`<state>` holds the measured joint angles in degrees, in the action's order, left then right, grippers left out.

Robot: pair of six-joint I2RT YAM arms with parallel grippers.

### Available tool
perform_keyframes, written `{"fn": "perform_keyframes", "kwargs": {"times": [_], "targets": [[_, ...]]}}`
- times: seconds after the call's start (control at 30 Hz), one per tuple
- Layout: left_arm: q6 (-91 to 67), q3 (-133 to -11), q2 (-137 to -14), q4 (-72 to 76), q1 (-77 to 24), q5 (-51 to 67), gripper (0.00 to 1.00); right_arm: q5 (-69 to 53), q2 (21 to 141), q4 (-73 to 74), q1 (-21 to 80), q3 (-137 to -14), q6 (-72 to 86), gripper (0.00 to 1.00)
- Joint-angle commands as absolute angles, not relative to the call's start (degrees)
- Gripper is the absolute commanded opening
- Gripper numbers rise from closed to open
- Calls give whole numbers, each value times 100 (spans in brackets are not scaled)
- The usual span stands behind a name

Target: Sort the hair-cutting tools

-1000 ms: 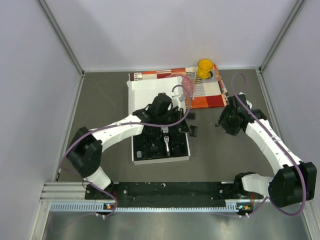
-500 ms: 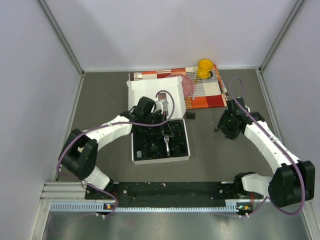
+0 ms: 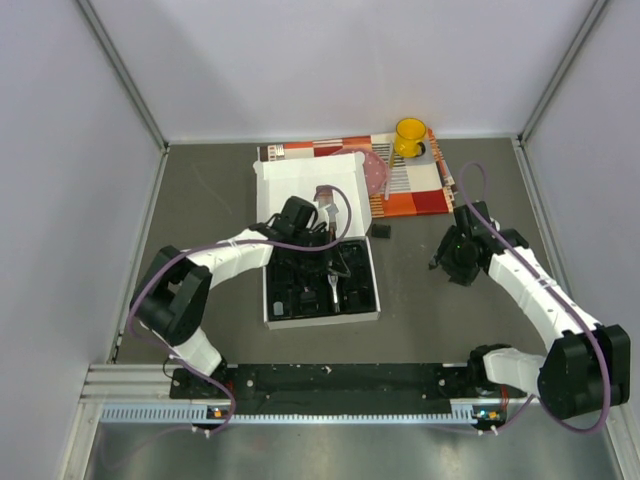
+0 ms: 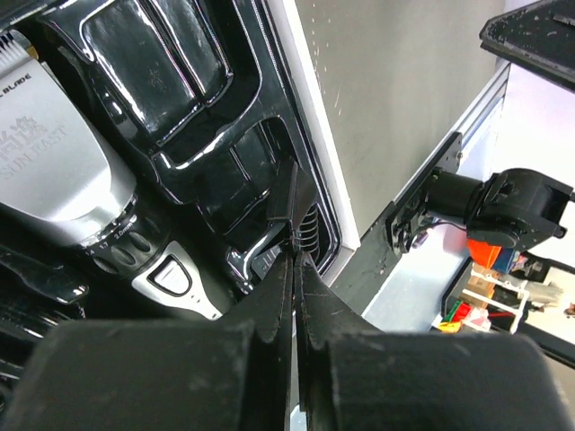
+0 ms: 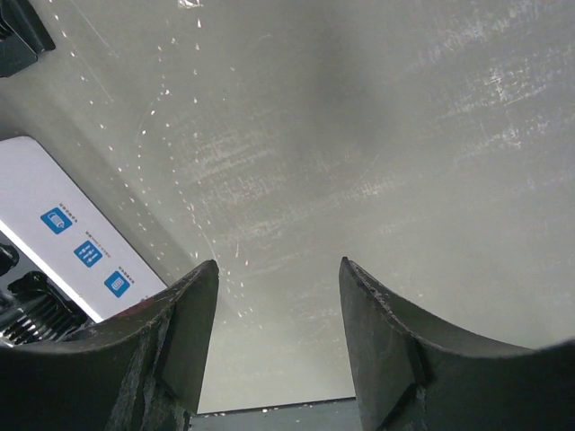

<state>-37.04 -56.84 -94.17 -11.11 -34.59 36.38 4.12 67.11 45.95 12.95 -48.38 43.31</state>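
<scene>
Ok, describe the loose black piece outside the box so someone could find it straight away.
Find the white box in the middle of the table. Just off its right side, on bare grey surface by the near edge of the orange-striped mat, lies a small black piece. It is the only loose black part lying outside the box.

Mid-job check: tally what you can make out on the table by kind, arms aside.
Clipper: 1
Loose black piece: 1
Box: 1
Cup: 1
Mat: 1
Total of these: 5
Other tray contents are too dark to count.
</scene>
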Motion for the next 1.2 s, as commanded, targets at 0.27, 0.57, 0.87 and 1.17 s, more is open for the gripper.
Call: {"fn": "perform_keyframes", "kwargs": {"times": [0.27, 0.57, 0.87, 1.17], "targets": [[-4543, -5555, -9598, -413, -3445, 3279, 0, 316, 6495, 4509, 1274, -4808, 4333, 56], [-4746, -5388, -9677, -203, -3445, 3340, 0, 290, 6460, 4509, 1274, -4755, 4333, 56], [-4808, -5335, -9949, -184, -3454, 3437, 0, 299, 6442, 4517, 1274, -4729, 4342, 56], [-4255, -5449, -9476, -1054, -3515, 2235, 43, 281, 6398, 4509, 1274, -4693, 4342, 56]]}}
